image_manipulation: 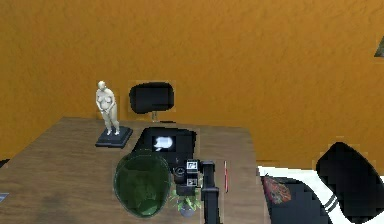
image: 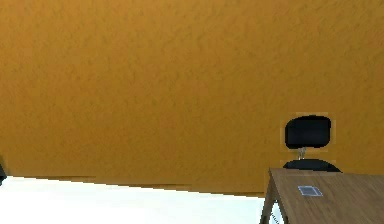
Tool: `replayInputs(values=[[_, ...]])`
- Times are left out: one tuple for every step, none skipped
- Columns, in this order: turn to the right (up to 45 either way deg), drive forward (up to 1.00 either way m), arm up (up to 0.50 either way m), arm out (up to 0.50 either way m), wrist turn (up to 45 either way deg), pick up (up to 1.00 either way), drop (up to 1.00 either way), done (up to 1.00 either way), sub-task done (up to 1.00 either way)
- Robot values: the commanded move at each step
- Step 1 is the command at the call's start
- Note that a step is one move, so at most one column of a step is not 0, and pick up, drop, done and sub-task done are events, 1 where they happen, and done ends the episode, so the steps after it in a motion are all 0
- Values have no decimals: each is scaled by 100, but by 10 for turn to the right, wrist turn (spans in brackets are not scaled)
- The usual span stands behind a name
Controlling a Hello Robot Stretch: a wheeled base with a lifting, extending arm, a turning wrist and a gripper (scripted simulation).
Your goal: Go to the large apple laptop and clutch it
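Gripper point(image_manipulation: 180, 176) is hanging over the wooden desk point(image_manipulation: 70, 150), right at the near end of the laptop point(image_manipulation: 165, 140), and honestly I can't tell whether it's holding anything. The laptop is lying flat mid-desk, dark with a white logo facing up, between the little statue point(image_manipulation: 107, 108) and a red pen point(image_manipulation: 226, 175). Its long axis seems to be running from the gripper out toward the black chair point(image_manipulation: 152, 98) by the orange wall point(image_manipulation: 280, 60). A green glass bowl point(image_manipulation: 140, 185) is sitting just beside the arm point(image_manipulation: 212, 200).
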Motion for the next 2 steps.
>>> replayInputs(values=[[0,0,10,0,0,0,0,0,0],[0,0,0,0,0,0,0,100,0]])
